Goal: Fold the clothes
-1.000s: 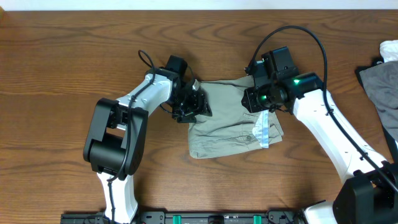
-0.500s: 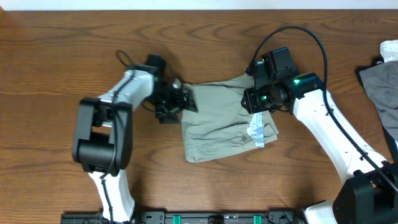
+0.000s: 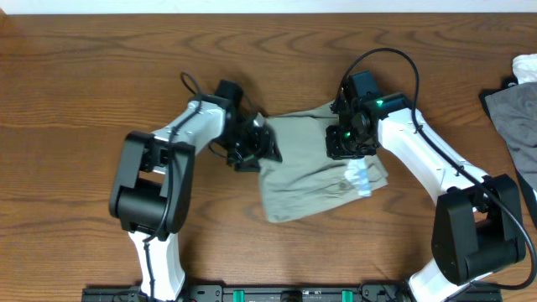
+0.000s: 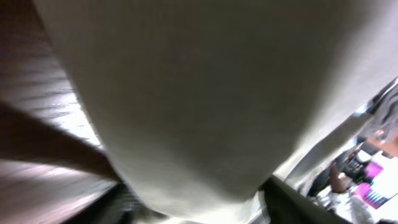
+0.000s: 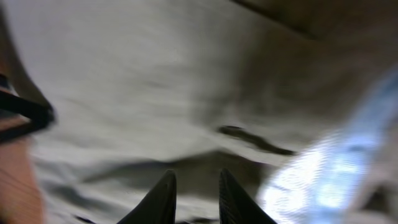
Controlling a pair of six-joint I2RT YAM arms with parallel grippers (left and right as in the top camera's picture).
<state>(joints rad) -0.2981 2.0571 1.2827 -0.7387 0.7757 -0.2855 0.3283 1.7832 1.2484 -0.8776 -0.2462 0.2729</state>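
The khaki-green shorts [image 3: 310, 168] lie folded and rumpled at the table's middle, with white lining [image 3: 359, 176] showing at their right side. My left gripper [image 3: 253, 148] is at the shorts' left edge. In the left wrist view its jaws [image 4: 199, 211] are closing on a bulge of the pale cloth [image 4: 199, 93], which fills the blurred frame. My right gripper [image 3: 347, 139] is on the shorts' upper right part. In the right wrist view its fingertips [image 5: 166, 186] stand close together over a dark fold of the cloth [image 5: 155, 93].
A grey garment [image 3: 513, 117] and a white item [image 3: 527, 67] lie at the table's right edge. Bare brown wood [image 3: 84, 101] surrounds the shorts on the left, front and far sides.
My left gripper pulled the shorts' left edge left, then came back right. The shorts have turned, their lower edge now slanting. My right gripper moved down toward the cloth.
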